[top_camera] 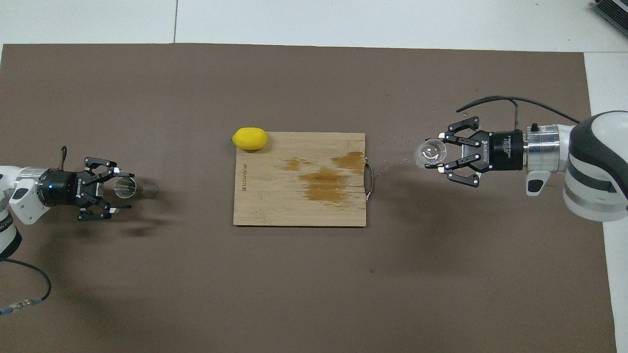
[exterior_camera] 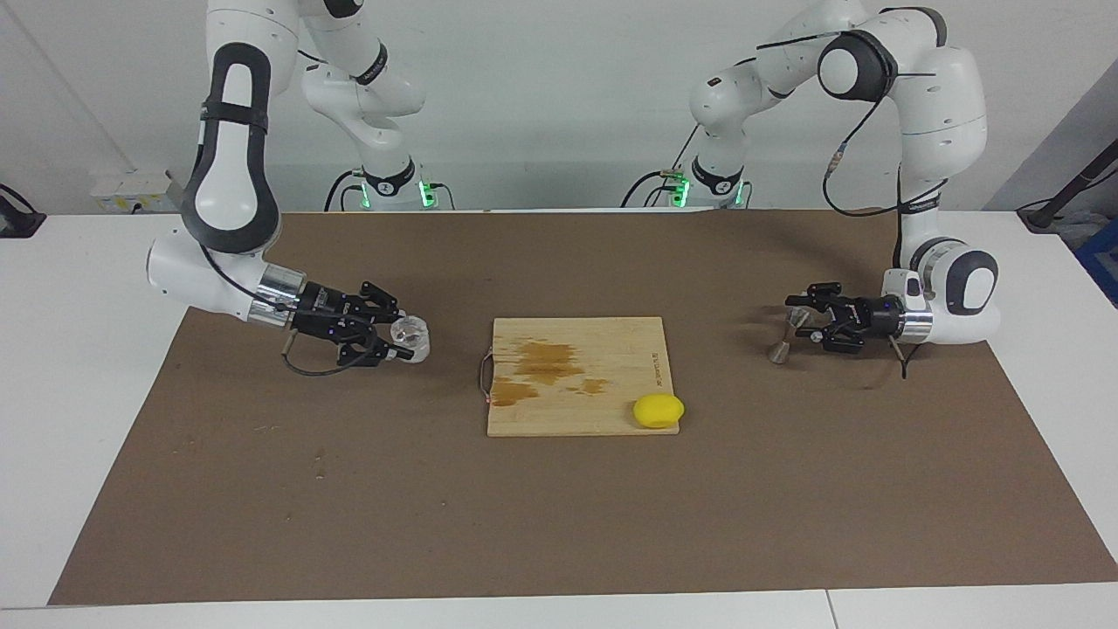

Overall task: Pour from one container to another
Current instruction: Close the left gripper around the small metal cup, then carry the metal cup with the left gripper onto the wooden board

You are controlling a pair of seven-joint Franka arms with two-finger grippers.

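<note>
With my right gripper [exterior_camera: 403, 342] clamped on the clear squat glass cup [exterior_camera: 410, 336], I judge the pick-up step unfinished: my left gripper [exterior_camera: 799, 325] flanks the silver hourglass jigger [exterior_camera: 784, 339], grip undeterminable, and must secure it next.

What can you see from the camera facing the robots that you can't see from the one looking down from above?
Only the facing view shows both whole arms, their bases with green lights, and the jigger as an hourglass shape standing on the mat.

Only the overhead view looks down into the jigger's open mouth and into the glass cup.

Both show the cutting board, the lemon, the right gripper on the cup, and the left gripper around the jigger.
</note>
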